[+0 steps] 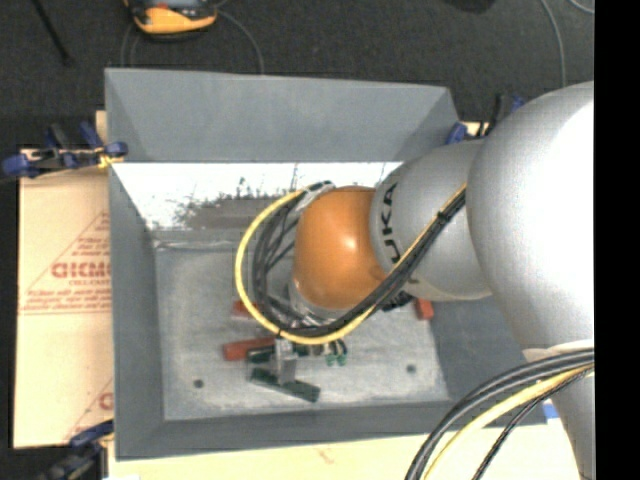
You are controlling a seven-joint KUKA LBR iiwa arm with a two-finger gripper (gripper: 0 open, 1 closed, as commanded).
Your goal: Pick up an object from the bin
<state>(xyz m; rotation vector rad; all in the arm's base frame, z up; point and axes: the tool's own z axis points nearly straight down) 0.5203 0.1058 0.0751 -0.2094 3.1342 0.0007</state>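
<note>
1. Big arm [530, 198] hangs low; its gripper [285, 361] is right over a green bar [300, 388].
2. Red block [243, 349] lies just beside the gripper.
3. Grab step, I think. Wide or pinched? Can't tell. Next: squeeze, lift.

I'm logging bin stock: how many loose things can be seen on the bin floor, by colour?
Reddish flat pieces: 3
Dark green flat bar: 1
Small green bit: 1
Total: 5 in sight; the arm may hide more.
</note>
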